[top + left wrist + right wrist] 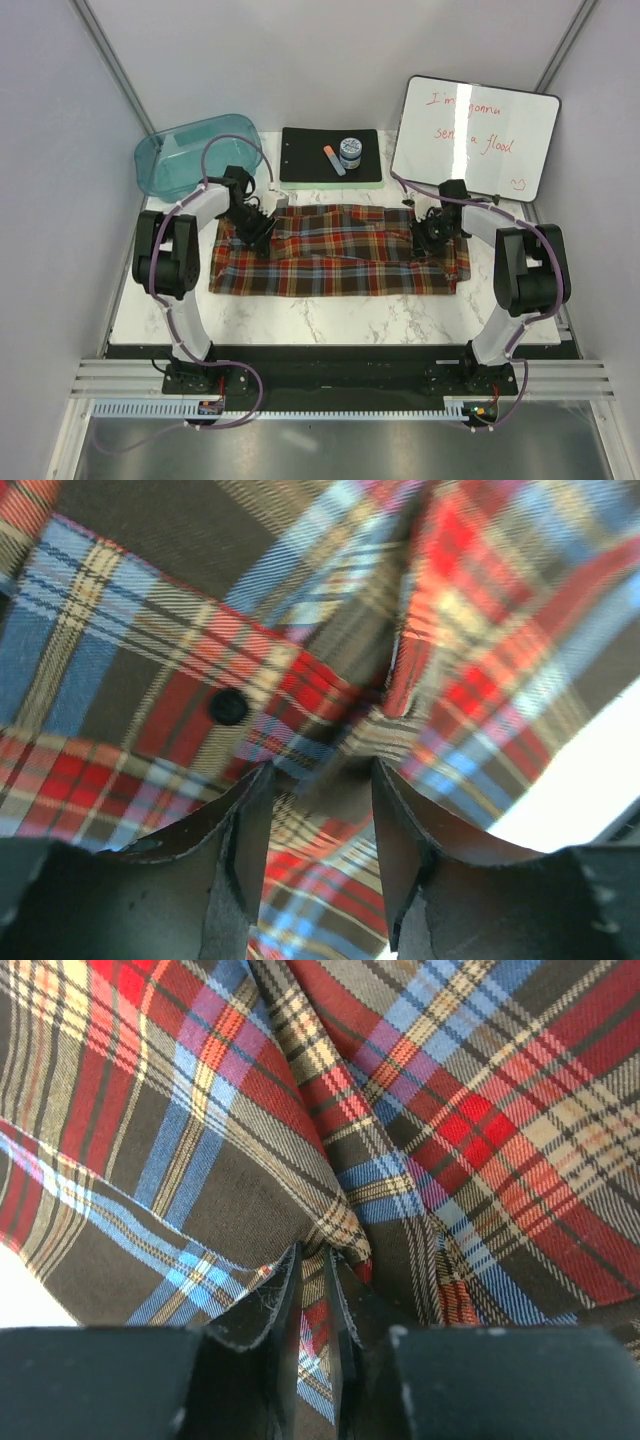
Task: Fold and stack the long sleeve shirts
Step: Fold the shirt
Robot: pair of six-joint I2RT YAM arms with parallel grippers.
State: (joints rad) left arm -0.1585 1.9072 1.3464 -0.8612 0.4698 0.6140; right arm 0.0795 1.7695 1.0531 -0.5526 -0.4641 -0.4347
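Note:
One plaid long sleeve shirt (340,262) lies as a wide flat band across the marble table. My left gripper (255,232) is down on its left end. In the left wrist view that gripper (322,770) stands open, with rumpled plaid cloth (150,670) and a black button (229,706) just ahead of it. My right gripper (428,235) is on the shirt's right end. The right wrist view shows this gripper (313,1252) shut on a raised fold of the plaid cloth (340,1225), which runs down between the two fingers.
A teal plastic bin (195,155) stands at the back left. Behind the shirt lies a black clipboard (305,158) on a green mat, carrying a marker (333,160) and a small jar (350,150). A whiteboard (475,135) leans at the back right. Bare marble table (330,320) shows in front.

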